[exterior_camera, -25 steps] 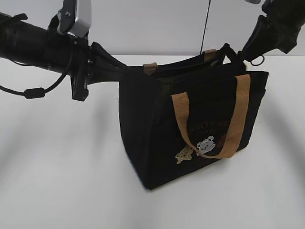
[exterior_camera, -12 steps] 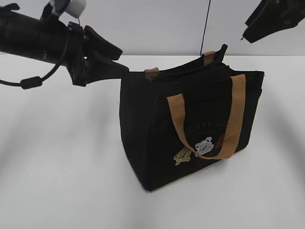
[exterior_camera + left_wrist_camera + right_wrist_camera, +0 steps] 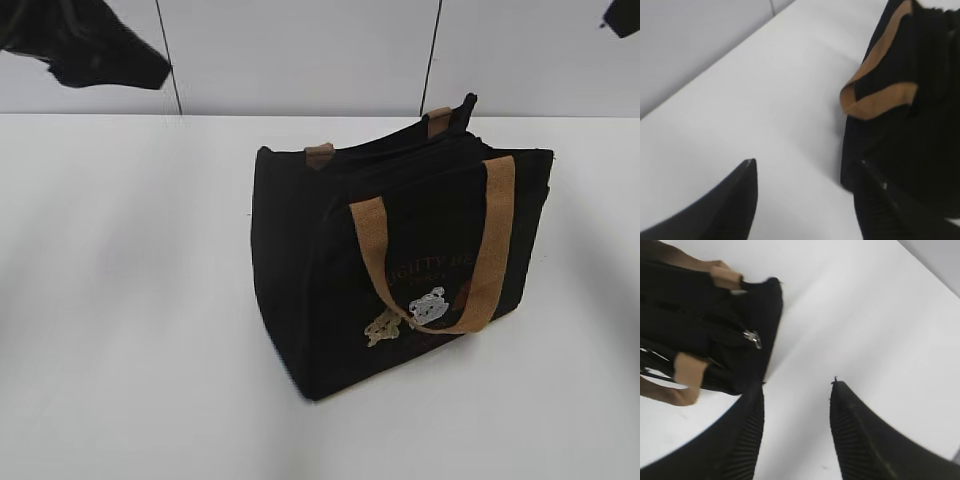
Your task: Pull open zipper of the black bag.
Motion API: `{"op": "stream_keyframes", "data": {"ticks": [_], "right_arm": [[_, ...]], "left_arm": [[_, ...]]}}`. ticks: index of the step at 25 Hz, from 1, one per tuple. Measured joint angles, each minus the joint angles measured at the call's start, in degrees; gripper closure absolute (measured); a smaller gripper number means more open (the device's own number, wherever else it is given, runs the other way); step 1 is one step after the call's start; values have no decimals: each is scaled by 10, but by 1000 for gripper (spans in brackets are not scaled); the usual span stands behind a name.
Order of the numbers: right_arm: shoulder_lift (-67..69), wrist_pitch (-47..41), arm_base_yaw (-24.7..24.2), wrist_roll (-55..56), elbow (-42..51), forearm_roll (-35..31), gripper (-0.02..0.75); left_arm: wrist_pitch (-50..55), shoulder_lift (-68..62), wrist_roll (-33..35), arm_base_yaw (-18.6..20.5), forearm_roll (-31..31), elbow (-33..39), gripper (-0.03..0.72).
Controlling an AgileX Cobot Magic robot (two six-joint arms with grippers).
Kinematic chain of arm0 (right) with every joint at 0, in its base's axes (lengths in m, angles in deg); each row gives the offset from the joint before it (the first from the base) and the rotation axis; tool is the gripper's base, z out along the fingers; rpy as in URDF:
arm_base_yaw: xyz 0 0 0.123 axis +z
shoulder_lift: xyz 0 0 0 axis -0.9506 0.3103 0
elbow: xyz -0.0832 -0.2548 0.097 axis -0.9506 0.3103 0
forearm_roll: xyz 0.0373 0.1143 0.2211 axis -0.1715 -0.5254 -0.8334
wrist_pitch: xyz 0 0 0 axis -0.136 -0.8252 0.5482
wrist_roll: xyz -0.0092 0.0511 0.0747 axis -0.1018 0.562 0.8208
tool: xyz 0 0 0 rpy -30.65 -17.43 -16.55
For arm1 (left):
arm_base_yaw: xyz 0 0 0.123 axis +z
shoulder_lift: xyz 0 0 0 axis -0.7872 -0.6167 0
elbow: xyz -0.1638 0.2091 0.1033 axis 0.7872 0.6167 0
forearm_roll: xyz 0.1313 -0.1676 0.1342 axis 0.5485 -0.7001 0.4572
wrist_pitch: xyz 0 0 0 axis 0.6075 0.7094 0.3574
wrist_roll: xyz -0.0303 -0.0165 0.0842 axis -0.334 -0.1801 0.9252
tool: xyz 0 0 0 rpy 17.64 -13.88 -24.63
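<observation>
Centrally, a boxy black bag (image 3: 400, 270) stands upright on the white table (image 3: 130, 330), nearer the far edge than the near one. Its fabric looks soft and light, so it may slide or fold when tugged. Tan webbing handles (image 3: 480, 240) droop down its front, over small bear patches (image 3: 428, 305).

In the right wrist view the zipper (image 3: 753, 338), a small silver pull tab, lies on the zip line by one end of the bag's top. That tab is the place to pinch; it is thin, smooth metal and could slip, so the other claw should likely steady the bag's end.

Neither claw holds anything. The left gripper (image 3: 805, 192) hangs released, jaws spread, up and away from one end of the bag. The right gripper (image 3: 796, 415) is likewise spread, empty, above the table near the other end.
</observation>
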Motion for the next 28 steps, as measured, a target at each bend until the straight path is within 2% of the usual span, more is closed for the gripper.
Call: {"op": "stream_keyframes", "data": {"ticks": [4,7,10,12,14,18,28], "right_arm": [[-21,-1,0,80,0,77,404],[-41,-1,0,123,0,89,404],[-69,-1,0,156,9,90,404],[-95,-1,0,164,28,91,404],[-124,-1,0,166,64,92,404],[-199,4,0,167,182,92,404],[-426,104,0,168,474,53,404]], "left_arm": [[103,3,-268,0,218,-68,257],[185,3,-457,1,331,-111,261],[262,10,-573,1,422,-121,262],[295,18,-609,1,464,-118,262],[301,37,-627,3,480,-106,262],[294,113,-641,3,465,-38,262],[198,375,-645,3,446,184,262]]}}
